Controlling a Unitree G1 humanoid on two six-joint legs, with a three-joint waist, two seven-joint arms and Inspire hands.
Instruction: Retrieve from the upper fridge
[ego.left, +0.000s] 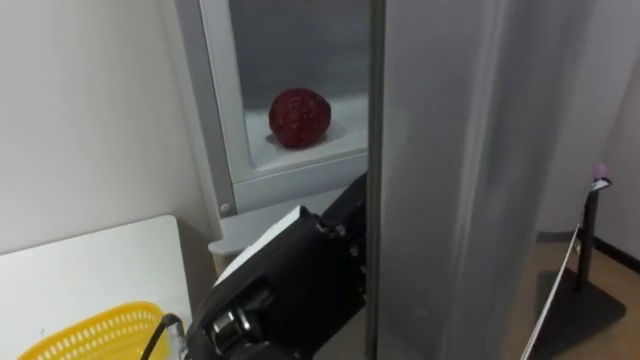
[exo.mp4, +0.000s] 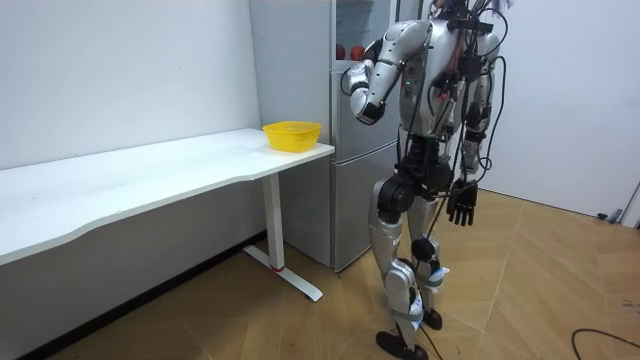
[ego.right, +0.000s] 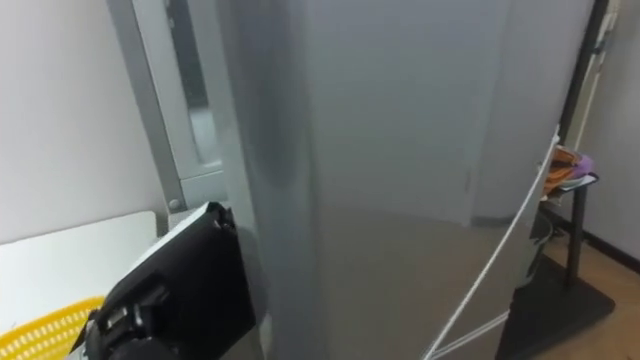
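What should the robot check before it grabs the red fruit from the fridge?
1. Red fruit sits on the upper shelf, in sight: ok.
2. Fridge door is open: ok.
3. Door open wide enough for an arm: cannot tell.
4. Left robot hand is at the door's edge; free to reach: cannot tell.
5. Right robot hand hangs empty at its side: ok.
6. Yellow basket waits on the table: ok.

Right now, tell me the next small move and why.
Probably swing the fridge door wider with the left hand, which is at its edge. The door covers much of the opening, and the red fruit sits on the shelf behind the narrow gap. The right hand hangs open.
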